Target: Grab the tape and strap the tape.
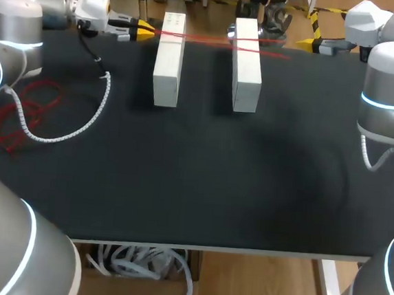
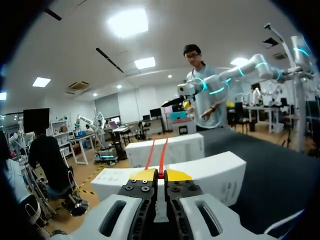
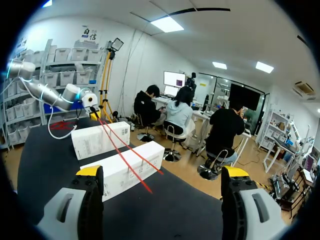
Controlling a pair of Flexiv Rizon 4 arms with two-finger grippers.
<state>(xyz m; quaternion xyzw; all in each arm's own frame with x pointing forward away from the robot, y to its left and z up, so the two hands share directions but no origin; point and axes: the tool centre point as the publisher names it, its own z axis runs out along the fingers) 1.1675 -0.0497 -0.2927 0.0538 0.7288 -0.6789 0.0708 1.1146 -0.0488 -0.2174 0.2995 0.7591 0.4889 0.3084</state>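
two strands of red tape (image 1: 207,36) stretched over both white boxes (image 1: 168,69) on the tabletop (image 1: 194,175), only one clamped in the clenched left jaws; right jaws released, well apart from it.

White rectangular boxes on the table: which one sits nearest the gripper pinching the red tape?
The left white rectangular box, right beside the left gripper shut on the red tape; the other box lies beyond it.
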